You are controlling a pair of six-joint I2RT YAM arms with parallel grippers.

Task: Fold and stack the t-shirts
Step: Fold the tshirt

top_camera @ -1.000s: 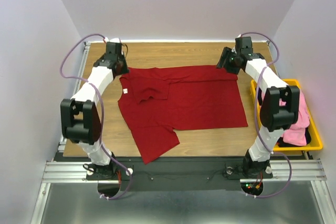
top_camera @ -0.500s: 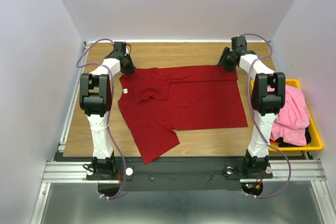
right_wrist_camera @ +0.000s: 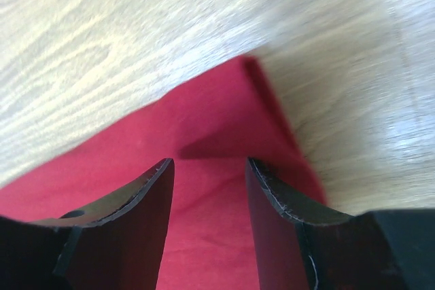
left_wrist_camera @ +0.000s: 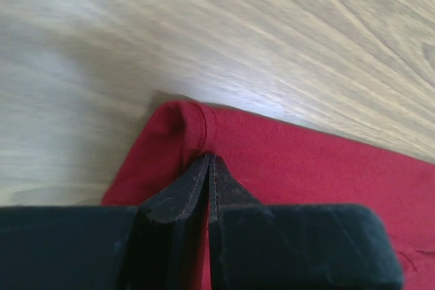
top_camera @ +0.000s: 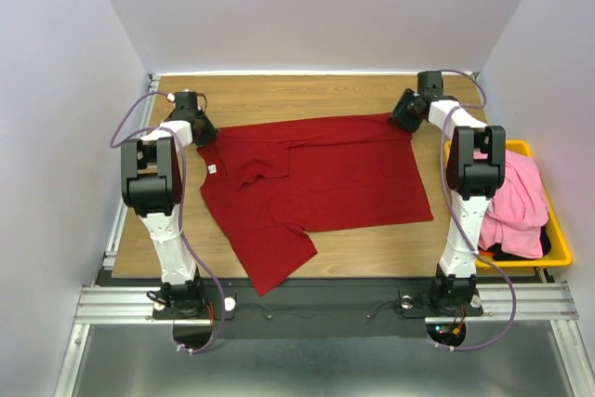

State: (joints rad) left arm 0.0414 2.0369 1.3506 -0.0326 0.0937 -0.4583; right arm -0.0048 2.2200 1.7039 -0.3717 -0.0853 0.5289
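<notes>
We see left jaws clamping the red shirt [top_camera: 316,183], right jaws parted over its corner; in the bin [top_camera: 548,262] the pink shirt [top_camera: 521,197] mostly covers the black shirt [top_camera: 497,252].

A lab test cell — blank pale walls [top_camera: 316,6] box in a wooden table [top_camera: 307,90] on aluminium rails [top_camera: 316,302]

Matt dark red cloth t-shirt [top_camera: 316,183] on a smooth wood-grain counter [top_camera: 279,90]; glossy yellow plastic bin [top_camera: 561,239] at right.

Left end effector [left_wrist_camera: 209,159] clamped tight; right end effector [right_wrist_camera: 209,163] fingers apart.
</notes>
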